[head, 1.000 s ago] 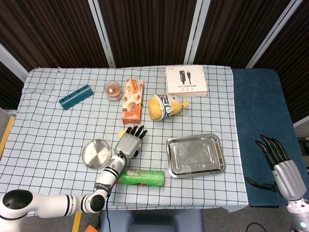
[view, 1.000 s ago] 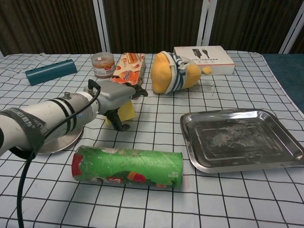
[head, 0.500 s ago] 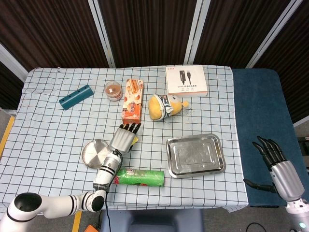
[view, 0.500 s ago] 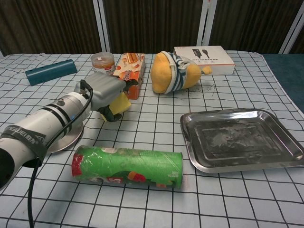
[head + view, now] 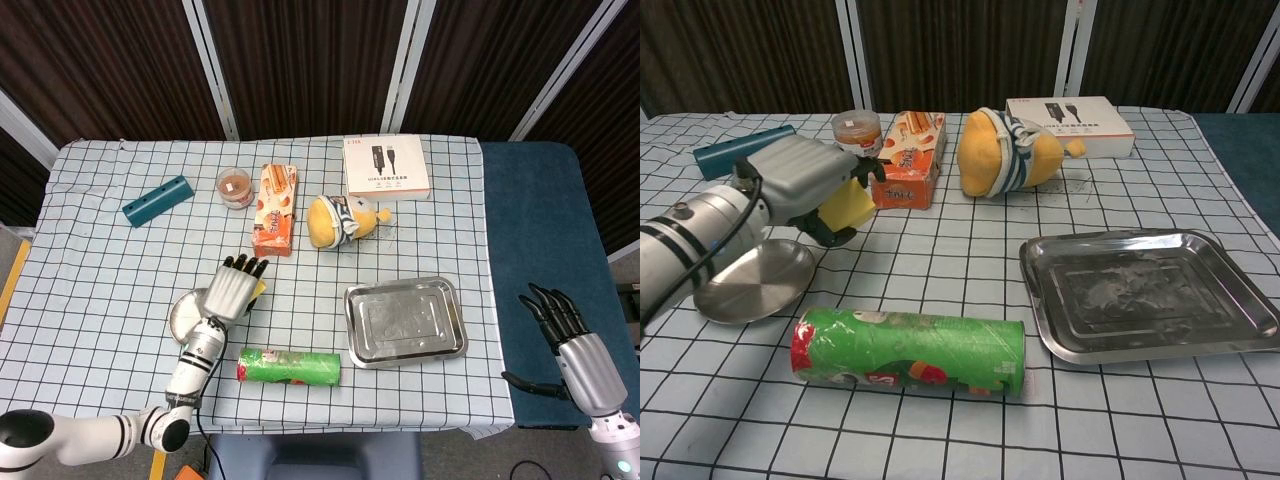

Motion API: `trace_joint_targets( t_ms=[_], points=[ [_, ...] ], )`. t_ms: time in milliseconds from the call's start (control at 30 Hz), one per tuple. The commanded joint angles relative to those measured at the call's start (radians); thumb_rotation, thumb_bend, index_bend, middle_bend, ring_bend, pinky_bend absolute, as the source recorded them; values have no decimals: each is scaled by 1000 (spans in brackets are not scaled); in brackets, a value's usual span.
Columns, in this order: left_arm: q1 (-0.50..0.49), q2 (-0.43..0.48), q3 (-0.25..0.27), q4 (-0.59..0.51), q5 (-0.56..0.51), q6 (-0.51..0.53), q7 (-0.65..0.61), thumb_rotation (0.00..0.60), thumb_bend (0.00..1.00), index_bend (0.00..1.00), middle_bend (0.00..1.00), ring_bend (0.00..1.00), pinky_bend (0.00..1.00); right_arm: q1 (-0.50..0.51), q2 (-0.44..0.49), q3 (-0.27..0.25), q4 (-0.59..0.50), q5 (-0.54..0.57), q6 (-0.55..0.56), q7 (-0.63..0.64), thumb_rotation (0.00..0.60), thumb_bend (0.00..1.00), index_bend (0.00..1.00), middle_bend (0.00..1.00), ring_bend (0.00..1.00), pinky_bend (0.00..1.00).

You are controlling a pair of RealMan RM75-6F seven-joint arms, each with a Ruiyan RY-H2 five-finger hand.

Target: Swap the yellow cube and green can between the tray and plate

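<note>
Carrying the yellow cube, my left hand has swung leftward and now hangs above the round plate's far edge, fingers wrapped around the cube. Below the hand, nearer me, the green can lies on its side on the counter. Off to its right sits the steel tray. My right hand hangs over the counter's blue right part, fingers spread, holding nothing.

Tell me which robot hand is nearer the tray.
Left. The left robot hand, holding the yellow cube, is over the table near the plate, left of the tray. The right robot hand hangs above the table's blue right part.
</note>
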Motion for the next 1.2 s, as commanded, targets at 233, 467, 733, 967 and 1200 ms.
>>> trace_joint_targets(
  t_ms=[233, 467, 733, 967, 1200],
  points=[
    [116, 292, 94, -362, -152, -28, 85, 600, 659, 263, 468, 549, 811, 4, 1, -3, -7, 4, -14, -8, 600, 21, 0, 0, 0, 0],
    [135, 319, 118, -410, -130, -41, 57, 600, 603, 234, 397, 464, 725, 7, 1, 0, -12, 11, -20, -13, 600, 21, 0, 0, 0, 0],
    [142, 309, 108, -403, -110, -42, 19, 600, 432, 0, 10, 48, 348, 9, 4, -2, -15, 15, -29, -14, 600, 22, 0, 0, 0, 0],
    [158, 346, 107, -446, -59, -32, -22, 600, 386, 0, 0, 0, 163, 7, 4, -5, -14, 8, -23, -12, 600, 21, 0, 0, 0, 0],
    [180, 388, 118, -465, 2, -27, -72, 600, 379, 0, 0, 0, 146, 7, 2, -4, -12, 9, -21, -14, 600, 21, 0, 0, 0, 0]
  ],
)
